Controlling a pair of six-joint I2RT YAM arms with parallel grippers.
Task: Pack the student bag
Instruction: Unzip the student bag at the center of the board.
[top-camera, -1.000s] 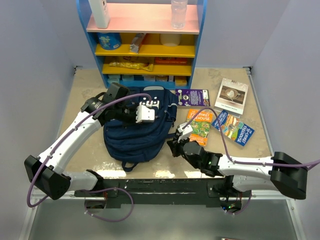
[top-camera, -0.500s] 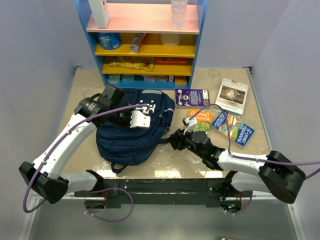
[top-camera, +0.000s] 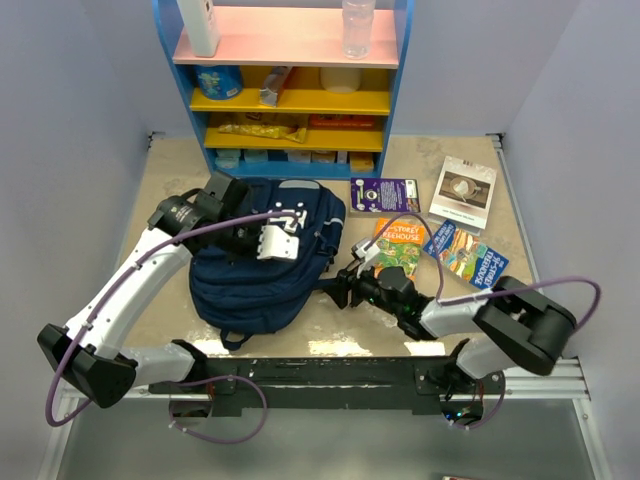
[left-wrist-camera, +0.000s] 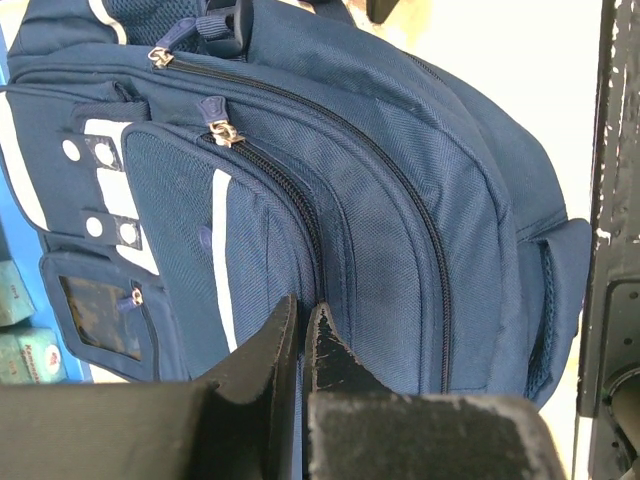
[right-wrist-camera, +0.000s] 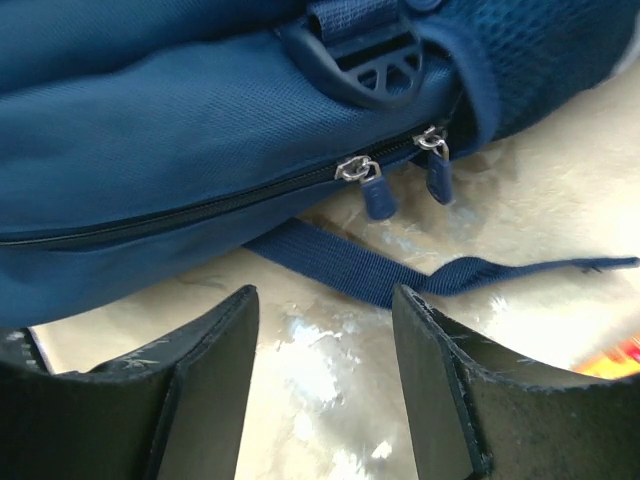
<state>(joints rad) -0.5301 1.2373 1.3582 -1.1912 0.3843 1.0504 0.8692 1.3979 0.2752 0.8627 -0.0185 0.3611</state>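
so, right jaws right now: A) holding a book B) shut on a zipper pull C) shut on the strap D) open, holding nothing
D: the right gripper has its jaws apart, only table between them, short of the zipper pulls on the student bag.

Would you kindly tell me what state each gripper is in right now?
Left gripper: shut, tips against the student bag; a pinch of fabric cannot be told.
Right gripper: open, holding nothing, near the zipper pulls.
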